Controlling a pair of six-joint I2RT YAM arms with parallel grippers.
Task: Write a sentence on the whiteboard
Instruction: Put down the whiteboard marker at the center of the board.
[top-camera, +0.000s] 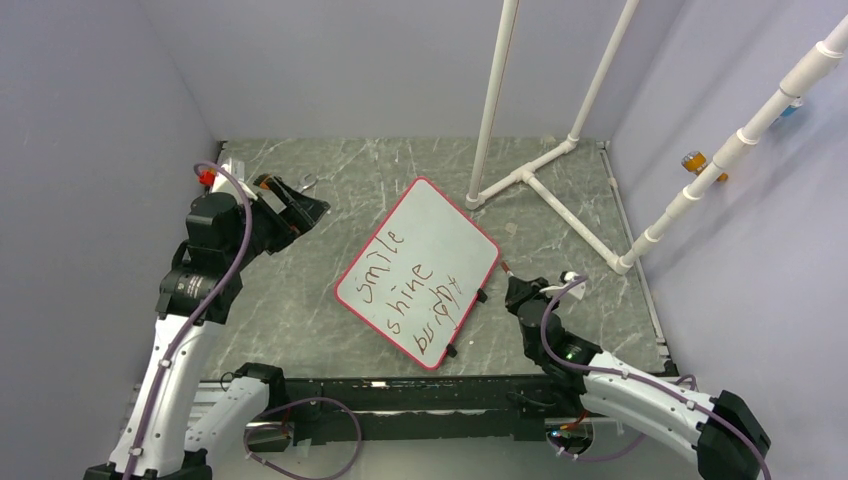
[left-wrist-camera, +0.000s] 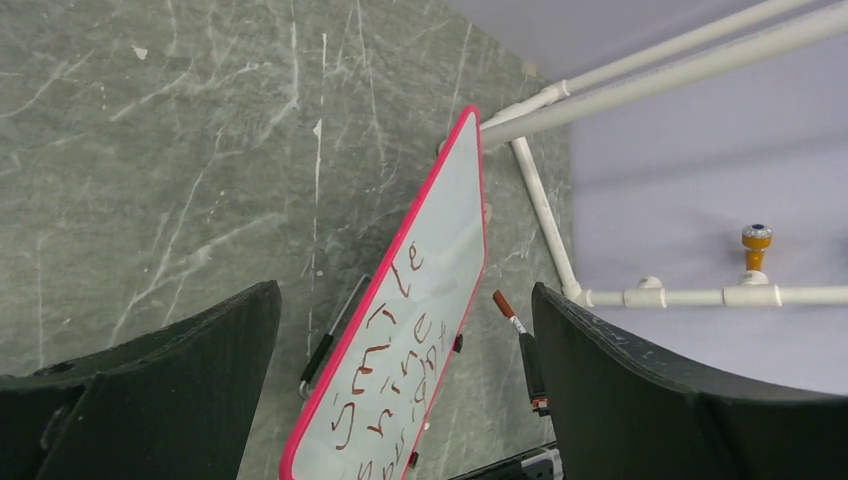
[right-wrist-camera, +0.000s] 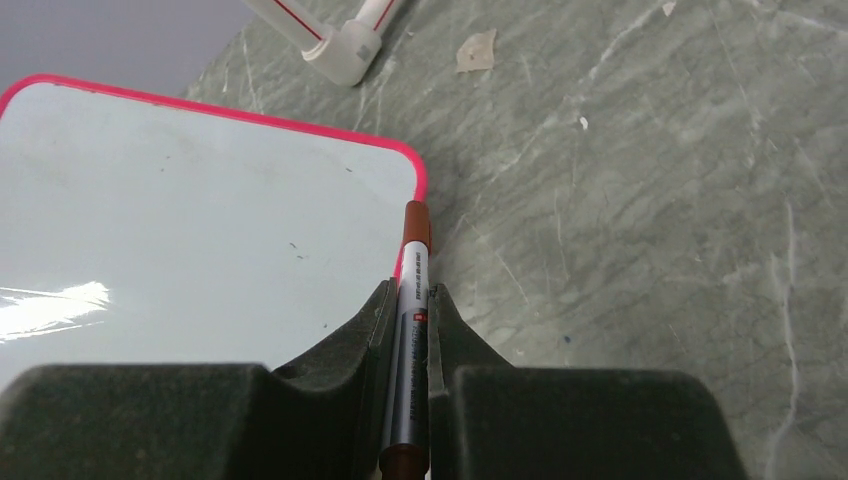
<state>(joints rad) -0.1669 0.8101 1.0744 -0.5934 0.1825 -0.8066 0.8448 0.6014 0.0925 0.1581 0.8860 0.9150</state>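
Observation:
The whiteboard (top-camera: 440, 225) lies tilted in the middle of the marble table, red-rimmed, with two black clips on its near-right edge. The sentence (top-camera: 415, 290) is in reddish-brown marker: "smile", "shine" and a scrawled third word, also readable in the left wrist view (left-wrist-camera: 395, 340). My right gripper (top-camera: 515, 288) is just off the whiteboard's (right-wrist-camera: 200, 220) right edge, shut on a brown-ended marker (right-wrist-camera: 414, 240) that points past the board's corner. Back on the left, my left gripper (top-camera: 305, 210) is held open and empty, its fingers (left-wrist-camera: 200, 370) framing the whiteboard (left-wrist-camera: 445, 230) from a distance.
A white pipe frame (top-camera: 540, 190) stands behind and to the right of the board. An orange fitting (top-camera: 695, 160) sits on the right wall. A wire stand with a black grip (left-wrist-camera: 325, 350) shows at the board's left edge. Walls close three sides.

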